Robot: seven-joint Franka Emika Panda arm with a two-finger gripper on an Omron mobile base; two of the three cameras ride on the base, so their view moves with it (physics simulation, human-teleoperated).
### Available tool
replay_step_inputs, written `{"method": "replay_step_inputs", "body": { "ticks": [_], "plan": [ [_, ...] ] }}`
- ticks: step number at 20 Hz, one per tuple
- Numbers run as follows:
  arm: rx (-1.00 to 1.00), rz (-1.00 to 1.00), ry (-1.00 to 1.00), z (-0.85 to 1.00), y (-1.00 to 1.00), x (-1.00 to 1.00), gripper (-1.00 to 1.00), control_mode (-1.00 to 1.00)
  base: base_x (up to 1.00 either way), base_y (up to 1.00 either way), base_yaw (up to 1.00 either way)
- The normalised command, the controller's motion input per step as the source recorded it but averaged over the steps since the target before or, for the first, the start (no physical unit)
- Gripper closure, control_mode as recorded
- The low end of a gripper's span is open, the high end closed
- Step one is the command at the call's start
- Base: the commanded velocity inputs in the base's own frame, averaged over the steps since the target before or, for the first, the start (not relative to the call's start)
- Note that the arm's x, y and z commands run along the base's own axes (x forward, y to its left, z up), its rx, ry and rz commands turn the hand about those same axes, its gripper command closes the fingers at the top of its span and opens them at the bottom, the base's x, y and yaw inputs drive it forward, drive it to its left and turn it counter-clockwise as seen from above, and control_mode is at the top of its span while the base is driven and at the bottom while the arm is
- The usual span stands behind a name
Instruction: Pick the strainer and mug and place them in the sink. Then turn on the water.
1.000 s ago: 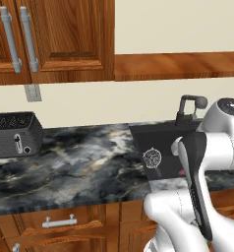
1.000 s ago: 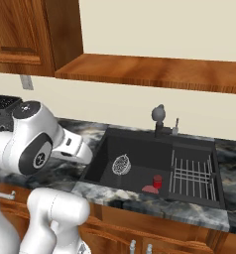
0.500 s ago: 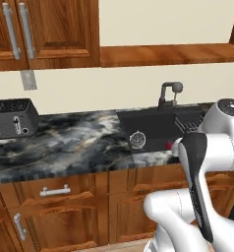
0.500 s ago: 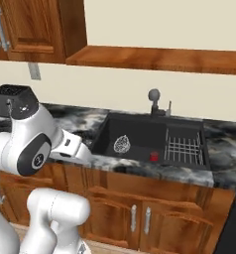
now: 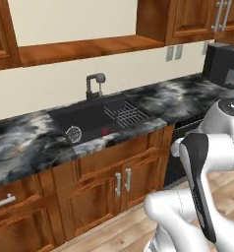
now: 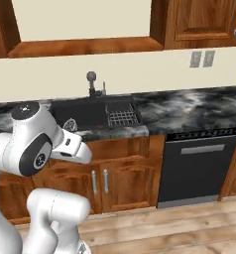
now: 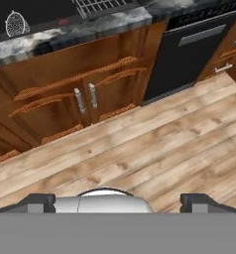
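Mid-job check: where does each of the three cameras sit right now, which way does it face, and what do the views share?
Left base view: behind the arm's left, looking forward-down at the sink with the strainer inside; white arm at lower right.
Right base view: behind the arm's right, facing the same counter and the dishwasher; arm at lower left.
Hand view: on the hand, looking down at the wooden floor and cabinet doors; pincer tips at bottom.
Shared: sink, strainer and wire rack appear in all three.

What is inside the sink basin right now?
The sink holds the strainer, a small red thing beside it, and a wire rack at one end. No water runs from the faucet. The near wall hides part of the floor.
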Motion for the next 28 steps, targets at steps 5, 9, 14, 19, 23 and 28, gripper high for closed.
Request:
{"method": "replay_step_inputs", "body": {
  "ticks": [5,9,14,19,23,28],
  "plan": [
    [0.0,0.0,0.0,0.0,0.0,0.0,-1.0,1.0,-0.3,-0.23,-0.69],
    [0.0,0.0,0.0,0.0,0.0,0.0,-1.0,1.0,-0.04,-0.29,-0.64],
    [0.0,0.0,0.0,0.0,0.0,0.0,-1.0,1.0,0.0,-0.22,-0.59],
    [0.0,0.0,0.0,0.0,0.0,0.0,-1.0,1.0,0.0,-0.08,-0.58],
    [0.0,0.0,0.0,0.0,0.0,0.0,-1.0,1.0,0.0,-0.06,-0.58],
    [0.0,0.0,0.0,0.0,0.0,0.0,-1.0,1.0,0.0,-0.03,-0.6]
  ]
}}
